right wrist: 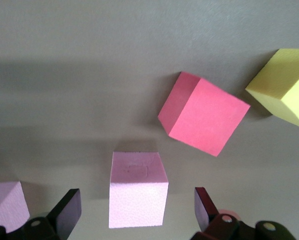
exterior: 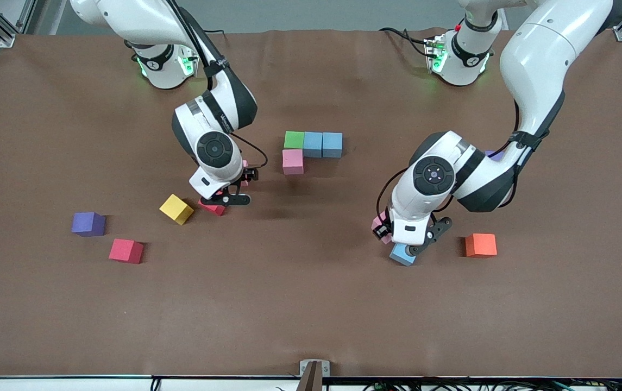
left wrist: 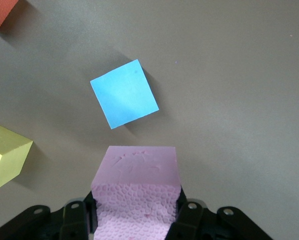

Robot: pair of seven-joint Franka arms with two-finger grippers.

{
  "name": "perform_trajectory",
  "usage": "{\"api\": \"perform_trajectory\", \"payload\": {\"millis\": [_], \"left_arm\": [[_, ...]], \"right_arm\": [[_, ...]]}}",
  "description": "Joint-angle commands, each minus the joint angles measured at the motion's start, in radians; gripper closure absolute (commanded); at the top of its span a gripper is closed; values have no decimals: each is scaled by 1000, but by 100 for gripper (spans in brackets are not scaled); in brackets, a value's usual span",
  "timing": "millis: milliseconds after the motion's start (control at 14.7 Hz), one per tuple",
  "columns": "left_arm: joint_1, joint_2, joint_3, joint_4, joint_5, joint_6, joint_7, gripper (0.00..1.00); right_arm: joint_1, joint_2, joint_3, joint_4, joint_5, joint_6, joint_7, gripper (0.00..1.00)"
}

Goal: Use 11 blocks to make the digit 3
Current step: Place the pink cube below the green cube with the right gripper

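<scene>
In the middle of the table a green block [exterior: 294, 139] and two light blue blocks [exterior: 322, 144] form a touching row. A pink block [exterior: 293, 162] touches the green one on the side nearer the camera. My left gripper [left wrist: 136, 220] [exterior: 397, 241] is shut on a pink block [left wrist: 137, 190], well above the table near a loose light blue block [left wrist: 124, 94] [exterior: 402, 254]. My right gripper [right wrist: 138, 210] [exterior: 234, 190] is open, its fingers well above a pink block [right wrist: 138, 195] that stands on the table. A red block [right wrist: 204, 117] [exterior: 213, 207] lies just past it.
A yellow block [exterior: 176, 209], a purple cube [exterior: 88, 224] and a red-pink block [exterior: 126, 251] lie toward the right arm's end. An orange block [exterior: 480, 245] and another yellow block [left wrist: 4, 160] lie near the left gripper. A purple cube [exterior: 494, 156] peeks from under the left arm.
</scene>
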Motion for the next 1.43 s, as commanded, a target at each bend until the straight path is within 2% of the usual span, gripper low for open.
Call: {"api": "perform_trajectory", "payload": {"millis": [0,613,1362], "left_arm": [[0,-21,-2,-9,2,-11,-9,80],[6,-21,-2,-7,2,-11,-9,80],[11,-19,0,-7,3,-11,-9,80]], "right_arm": [[-42,-91,67,-144,0,101,-18,0],[-62,-94,87,-247,2,240,-18,0],[-62,-80,87,-290,0,327,-18,0]]}}
